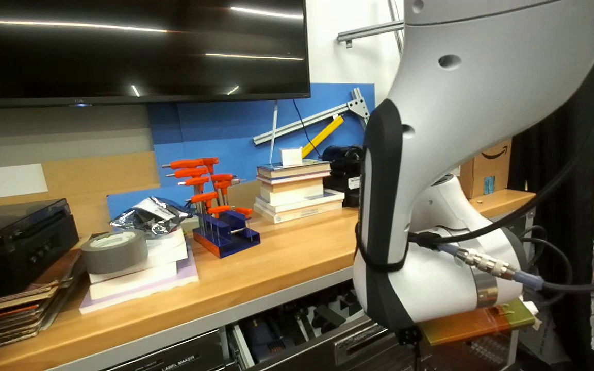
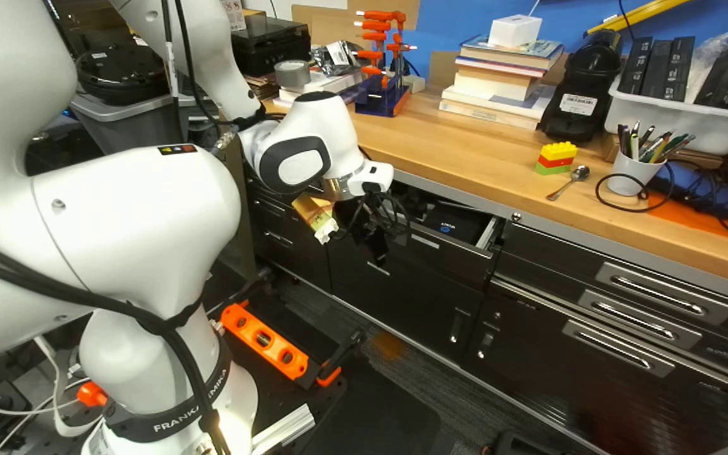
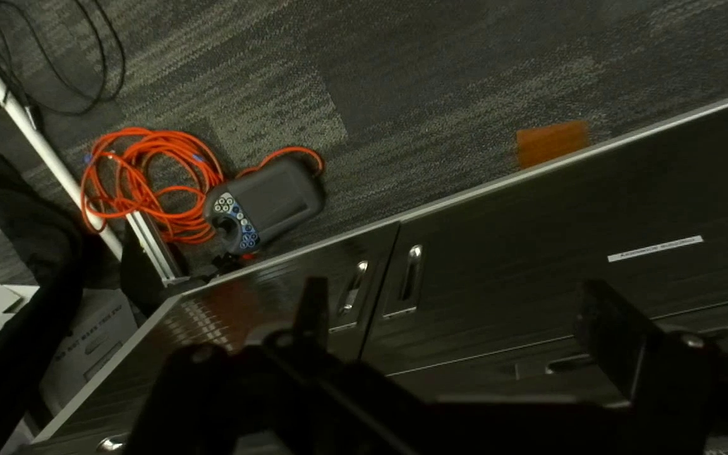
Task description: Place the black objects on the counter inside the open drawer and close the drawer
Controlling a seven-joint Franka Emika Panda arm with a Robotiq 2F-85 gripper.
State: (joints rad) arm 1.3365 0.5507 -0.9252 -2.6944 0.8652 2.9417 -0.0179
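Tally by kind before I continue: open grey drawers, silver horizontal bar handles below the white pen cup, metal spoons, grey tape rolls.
Open dark grey metal drawer: 1
Silver horizontal bar handles below the white pen cup: 3
Silver metal spoon: 1
Round grey tape roll: 1
Total: 6

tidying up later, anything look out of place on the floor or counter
Yes. In the wrist view, a grey handheld controller lies on the carpet beside loosely heaped orange cable, where it could be stepped on. In an exterior view, a spoon lies beside toy bricks on the counter, an unlikely pairing.
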